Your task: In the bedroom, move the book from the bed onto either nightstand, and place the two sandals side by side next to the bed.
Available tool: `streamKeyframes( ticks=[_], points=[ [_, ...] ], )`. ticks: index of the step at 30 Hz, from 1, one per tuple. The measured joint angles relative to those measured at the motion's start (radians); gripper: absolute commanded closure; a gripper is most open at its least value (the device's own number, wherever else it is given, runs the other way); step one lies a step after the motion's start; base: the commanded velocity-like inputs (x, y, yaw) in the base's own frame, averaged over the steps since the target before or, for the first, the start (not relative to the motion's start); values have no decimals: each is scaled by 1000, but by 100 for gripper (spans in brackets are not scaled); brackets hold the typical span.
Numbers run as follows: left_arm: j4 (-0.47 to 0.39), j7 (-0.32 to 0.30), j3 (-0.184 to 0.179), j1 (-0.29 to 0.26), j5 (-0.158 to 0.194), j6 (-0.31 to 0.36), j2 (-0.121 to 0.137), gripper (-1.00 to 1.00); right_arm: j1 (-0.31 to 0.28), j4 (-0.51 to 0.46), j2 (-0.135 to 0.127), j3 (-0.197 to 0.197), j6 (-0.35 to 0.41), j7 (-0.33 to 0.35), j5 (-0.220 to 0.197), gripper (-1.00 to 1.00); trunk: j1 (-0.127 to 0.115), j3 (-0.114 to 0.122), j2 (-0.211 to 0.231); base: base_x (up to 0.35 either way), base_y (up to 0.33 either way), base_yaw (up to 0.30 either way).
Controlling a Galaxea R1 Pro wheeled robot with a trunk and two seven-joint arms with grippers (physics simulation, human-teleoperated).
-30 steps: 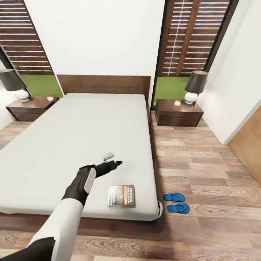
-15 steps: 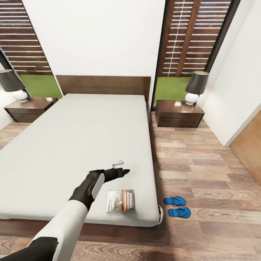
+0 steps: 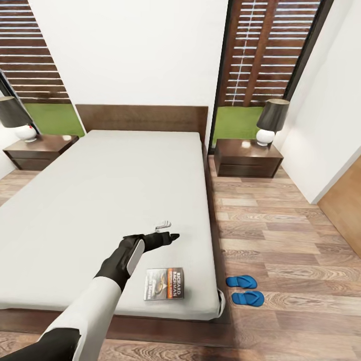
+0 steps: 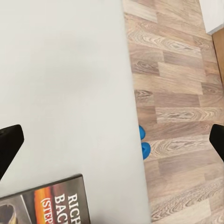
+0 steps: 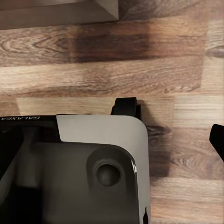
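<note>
The book [image 3: 164, 284] lies flat on the pale grey mattress of the bed [image 3: 100, 190], near its foot corner on the right. My left gripper [image 3: 168, 230] hovers over the mattress just beyond the book, open and holding nothing. In the left wrist view its fingertips [image 4: 9, 145] stand wide apart, with the book [image 4: 46, 205] at the edge and the blue sandals [image 4: 143, 141] peeking past the mattress. The two sandals [image 3: 244, 290] lie side by side on the floor beside the bed's foot corner. In the right wrist view one fingertip [image 5: 218, 140] shows at the frame's edge over the floor.
One nightstand [image 3: 248, 158] with a lamp [image 3: 271, 120] stands right of the headboard, and another nightstand [image 3: 37, 149] with a lamp [image 3: 15, 118] stands left of it. Wood-plank floor [image 3: 281, 240] runs along the bed's right side. My own base [image 5: 93, 168] appears in the right wrist view.
The head view has shifted slightly, so the camera moved. My left gripper moved a little to the right over the mattress, then held still. The book and sandals lie where they were.
</note>
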Motion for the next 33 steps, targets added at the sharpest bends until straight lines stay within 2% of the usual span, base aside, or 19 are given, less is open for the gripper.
streamKeyframes(
  ticks=[33],
  points=[
    [0, 0, 0, 1, 3, 0, 0, -100, 0, 0, 0, 0, 0, 0, 0, -100, 127, -103, -231, 0, 0, 0]
  ],
)
